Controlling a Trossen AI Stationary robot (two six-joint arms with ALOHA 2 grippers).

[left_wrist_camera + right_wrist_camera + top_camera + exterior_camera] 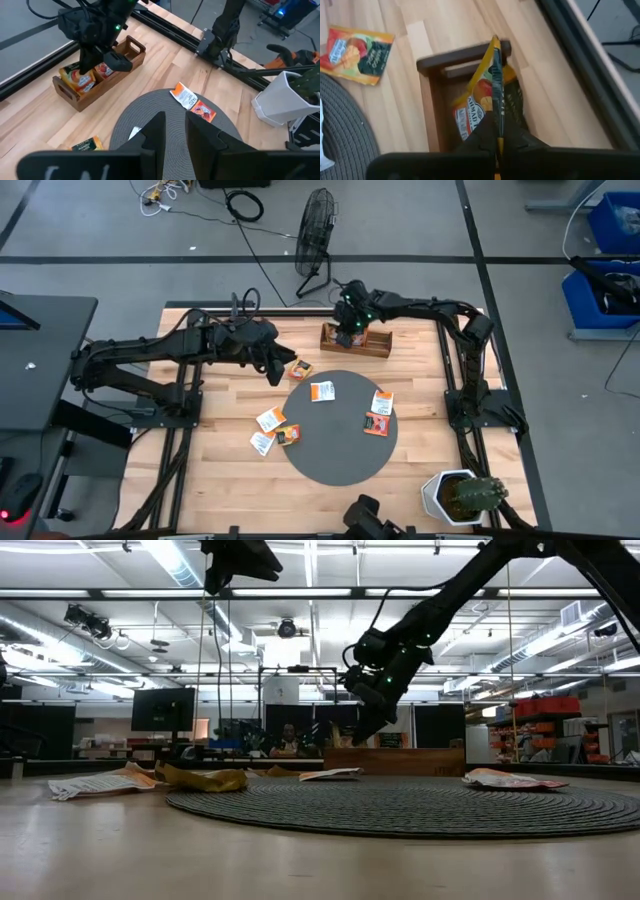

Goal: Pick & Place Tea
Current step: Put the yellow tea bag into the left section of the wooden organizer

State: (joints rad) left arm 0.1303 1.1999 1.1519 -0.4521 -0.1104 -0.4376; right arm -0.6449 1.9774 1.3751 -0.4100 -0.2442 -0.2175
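A brown wooden tray point(372, 343) stands at the table's far side. My right gripper point(347, 332) hangs over its left end, shut on an orange-yellow tea sachet point(496, 75) that shows edge-on. Another sachet point(470, 112) sits in the compartment beneath. More tea sachets lie flat on the round grey mat point(340, 450): a white one point(322, 391), and a white one point(382, 402) beside an orange one point(376, 423). Several others point(271, 420) lie on the wood to the mat's left. My left gripper point(175, 132) hovers high over the mat's far left rim, open, with nothing between its fingers. My right gripper pinches the sachet's near end point(497, 117) between its two fingers, which slant down from above. The sachet stands on edge and reaches forward from the fingers into the tray's end compartment point(80, 77). Whether it touches the tray's floor cannot be told.
A white pot with a cactus point(460, 495) stands at the table's near right corner. One orange sachet point(300, 369) lies on the wood just beside my left gripper. A black fan point(315, 230) stands on the floor beyond the far edge.
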